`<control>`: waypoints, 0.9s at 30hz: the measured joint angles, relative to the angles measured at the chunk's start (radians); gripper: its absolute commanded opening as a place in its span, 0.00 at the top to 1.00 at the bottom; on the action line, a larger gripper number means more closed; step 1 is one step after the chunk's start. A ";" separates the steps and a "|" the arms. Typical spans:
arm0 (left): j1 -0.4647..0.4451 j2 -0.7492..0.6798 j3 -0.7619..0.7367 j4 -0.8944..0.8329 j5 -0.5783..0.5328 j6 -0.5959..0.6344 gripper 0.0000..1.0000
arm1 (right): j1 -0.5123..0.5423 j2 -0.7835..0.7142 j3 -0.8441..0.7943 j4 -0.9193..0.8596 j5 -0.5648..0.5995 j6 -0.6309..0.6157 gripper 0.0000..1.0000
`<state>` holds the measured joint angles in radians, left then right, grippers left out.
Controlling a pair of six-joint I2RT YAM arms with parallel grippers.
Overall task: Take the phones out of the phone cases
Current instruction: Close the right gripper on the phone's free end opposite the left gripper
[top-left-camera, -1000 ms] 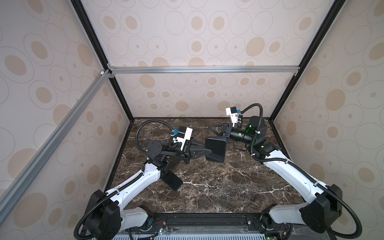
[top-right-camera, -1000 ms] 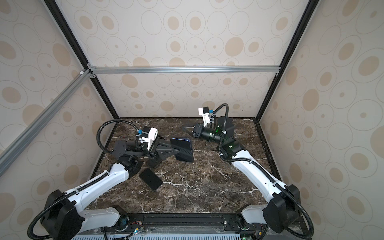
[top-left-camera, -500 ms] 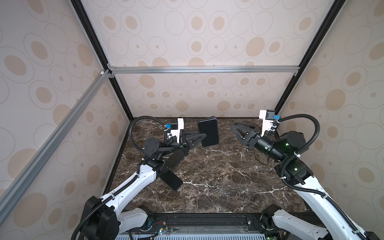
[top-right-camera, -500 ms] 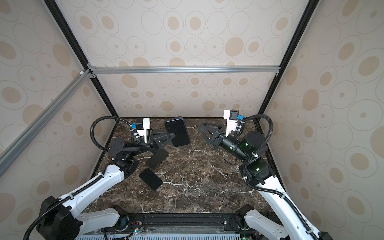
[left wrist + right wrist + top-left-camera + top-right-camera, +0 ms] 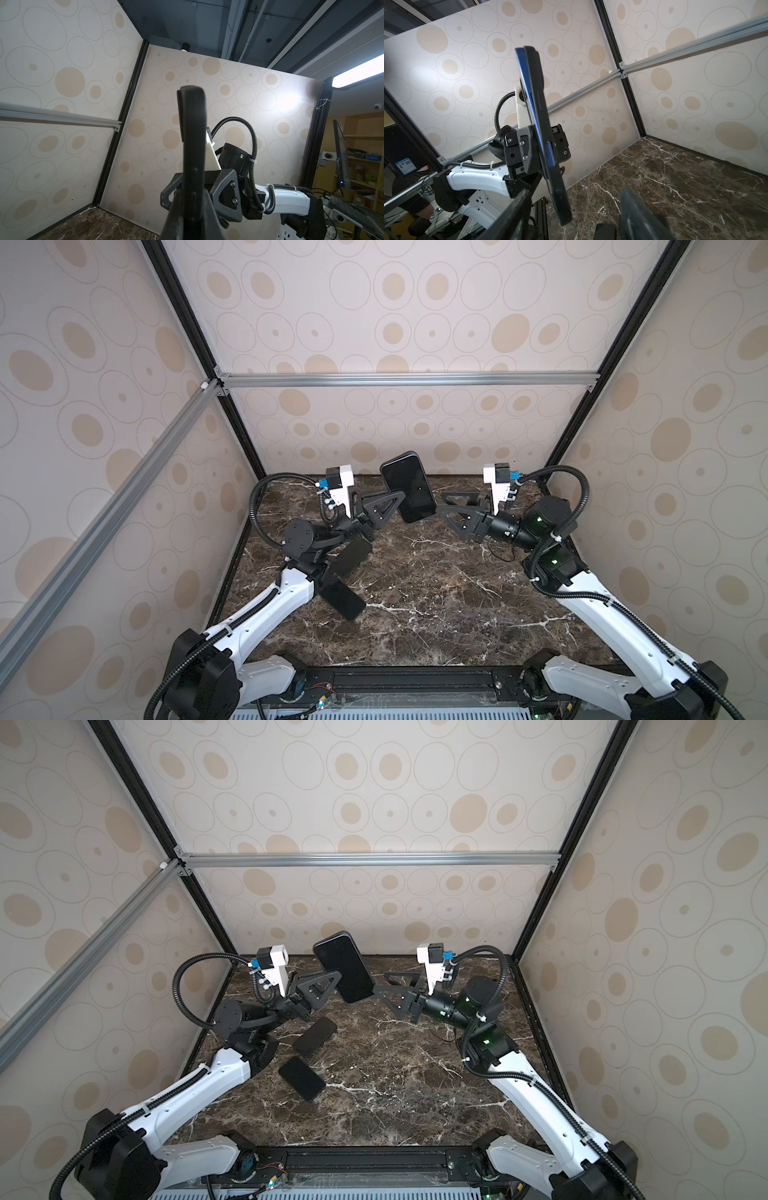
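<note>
Fingers of the left gripper (image 5: 400, 501) pinch the phone (image 5: 406, 485) low on its side, aloft over the marble table (image 5: 415, 593). The right gripper (image 5: 440, 506) hangs spread just beside it. The phone looks stiff, slick and breakable, its phone case (image 5: 537, 87) likely pliant, so peeling at a free corner seems best.

One held phone (image 5: 407, 487), two dark slabs (image 5: 314, 1036) (image 5: 302, 1078) lying flat — two grippers (image 5: 399, 499) (image 5: 439, 502)
</note>
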<state>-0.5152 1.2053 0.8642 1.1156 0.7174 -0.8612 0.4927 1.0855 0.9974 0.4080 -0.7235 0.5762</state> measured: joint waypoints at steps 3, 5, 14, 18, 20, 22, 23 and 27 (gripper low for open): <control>0.000 0.003 -0.002 0.023 -0.006 -0.020 1.00 | 0.015 0.032 -0.004 0.054 -0.019 0.032 0.37; -0.001 0.003 -0.005 0.032 -0.010 -0.026 1.00 | 0.024 0.046 -0.004 0.090 -0.032 0.051 0.45; -0.001 0.003 -0.006 0.041 -0.033 -0.045 1.00 | 0.060 0.074 -0.003 0.204 -0.087 0.119 0.72; -0.003 0.003 -0.006 0.053 -0.035 -0.048 1.00 | 0.069 0.094 -0.003 0.235 -0.089 0.138 0.77; -0.004 0.008 -0.006 0.057 -0.035 -0.052 1.00 | 0.076 0.105 -0.003 0.252 -0.088 0.151 0.79; -0.005 0.011 -0.006 0.058 -0.036 -0.056 1.00 | 0.079 0.114 -0.003 0.264 -0.086 0.161 0.82; -0.005 0.012 -0.006 0.059 -0.039 -0.061 1.00 | 0.080 0.117 -0.003 0.271 -0.087 0.164 0.84; -0.009 0.012 -0.006 0.062 -0.061 -0.099 1.00 | 0.084 0.119 -0.003 0.304 -0.090 0.151 0.93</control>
<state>-0.5240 1.2171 0.8577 1.1778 0.6567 -0.9604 0.5770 1.2041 0.9947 0.7116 -0.8139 0.7273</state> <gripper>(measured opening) 0.116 0.139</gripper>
